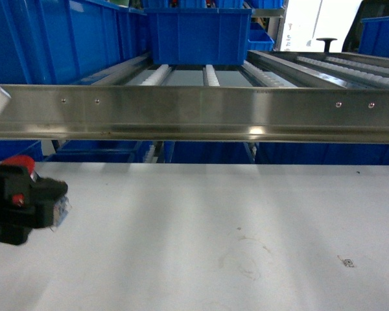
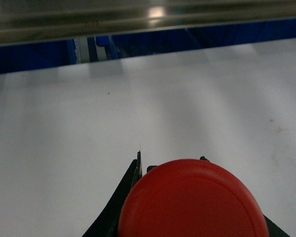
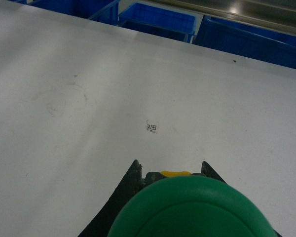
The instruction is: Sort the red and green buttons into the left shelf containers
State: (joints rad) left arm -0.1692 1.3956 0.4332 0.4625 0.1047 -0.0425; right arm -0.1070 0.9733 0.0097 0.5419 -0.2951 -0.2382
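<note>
Red button: the red button (image 2: pixel 192 197) sits clamped in the left gripper (image 2: pixel 170 170), its domed cap filling the bottom of the left wrist view; from the head camera the red cap and a translucent block show at the far left edge, low over the table.
Green button: the green button (image 3: pixel 187 207) is held the same way in the right gripper (image 3: pixel 170 170), jaw tips closed against its sides and a sliver of yellow showing just behind the cap; this arm is outside the head view.
Bearing to the goal: the blue tubs (image 1: pixel 58 39) stand on the shelf's upper level, up, ahead and to the right of the held red button, beyond the steel rail (image 1: pixel 194 113). By position the left arm is judged the nearer of the two.
Axis: both caps face their wrist cameras, so each switch body appears to run along its gripper's reach.
Surface: a pale, flat table (image 1: pixel 214 233), bare apart from faint scuff rings and a small printed marker (image 3: pixel 152 127).
Room: roller lanes (image 1: pixel 211 74) behind the rail lead to a further blue bin (image 1: pixel 198 35); more blue bins sit under the rail. The likely hazard is the rail, which any lift toward the tubs must clear.
</note>
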